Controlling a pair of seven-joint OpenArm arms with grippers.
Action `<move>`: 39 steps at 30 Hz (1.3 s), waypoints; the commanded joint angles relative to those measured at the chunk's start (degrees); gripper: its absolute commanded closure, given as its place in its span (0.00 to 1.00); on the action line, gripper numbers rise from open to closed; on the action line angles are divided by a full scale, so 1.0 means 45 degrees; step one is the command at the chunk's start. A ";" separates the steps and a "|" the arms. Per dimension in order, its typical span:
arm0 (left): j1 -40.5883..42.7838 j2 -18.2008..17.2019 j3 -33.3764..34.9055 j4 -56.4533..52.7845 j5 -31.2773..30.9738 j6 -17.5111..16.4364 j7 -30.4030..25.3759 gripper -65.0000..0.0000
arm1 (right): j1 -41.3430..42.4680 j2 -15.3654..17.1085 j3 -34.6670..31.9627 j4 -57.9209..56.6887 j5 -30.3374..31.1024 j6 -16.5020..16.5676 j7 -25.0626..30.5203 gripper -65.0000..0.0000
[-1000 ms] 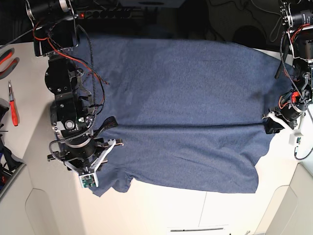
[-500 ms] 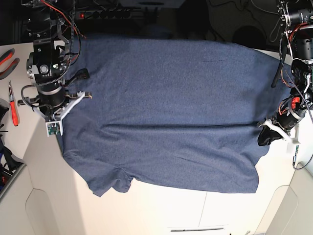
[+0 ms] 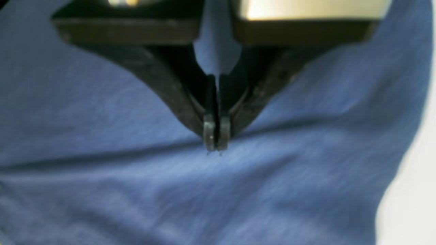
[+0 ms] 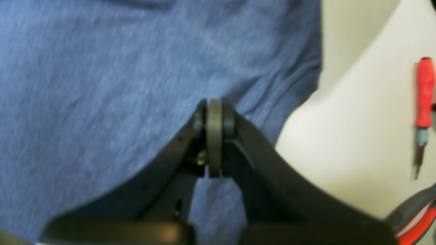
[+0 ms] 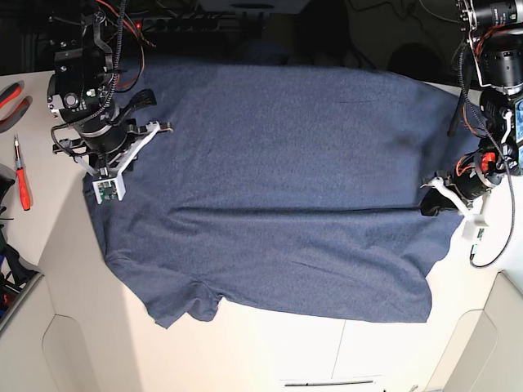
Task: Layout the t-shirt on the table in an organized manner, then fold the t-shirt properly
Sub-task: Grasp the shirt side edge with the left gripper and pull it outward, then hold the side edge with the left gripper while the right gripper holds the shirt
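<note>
The navy-blue t-shirt [image 5: 286, 180] lies spread flat on the off-white table [image 5: 327, 351], plain side up, with a crease running across its middle. My right gripper [image 5: 147, 100] is shut, with its tips [image 4: 213, 109] over the shirt [image 4: 85, 68] near its upper left edge. My left gripper [image 5: 426, 206] is shut at the shirt's right edge. Its tips [image 3: 216, 139] hover above the fabric [image 3: 102, 102] right over the crease. No lettering shows.
A red-handled screwdriver [image 5: 22, 184] and red pliers [image 5: 10, 98] lie on the table left of the shirt; both also show in the right wrist view, the screwdriver [image 4: 424, 98] and the pliers [image 4: 415, 217]. A power strip [image 5: 188, 20] lies along the back edge.
My right arm swept from the shirt's lower left sleeve up to its upper left edge. My left gripper moved a little inward along the crease. The shirt has barely shifted.
</note>
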 commanded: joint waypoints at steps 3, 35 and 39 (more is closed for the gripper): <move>0.0063 -0.0146 -0.0034 0.0248 -0.0243 -0.0163 0.0000 1.00 | 0.0107 0.0034 0.0049 -0.0287 0.0034 0.0044 0.0214 1.00; -0.1511 0.1481 -0.0005 -0.0384 0.2589 0.0962 -0.1763 1.00 | 0.4197 -0.0180 0.0034 -0.6907 0.0894 0.0369 0.1695 1.00; -0.2351 0.1481 -0.0005 -0.1297 0.2594 0.0962 -0.1768 1.00 | 0.4172 -0.0214 0.0034 -0.6907 0.0894 0.0369 0.1700 1.00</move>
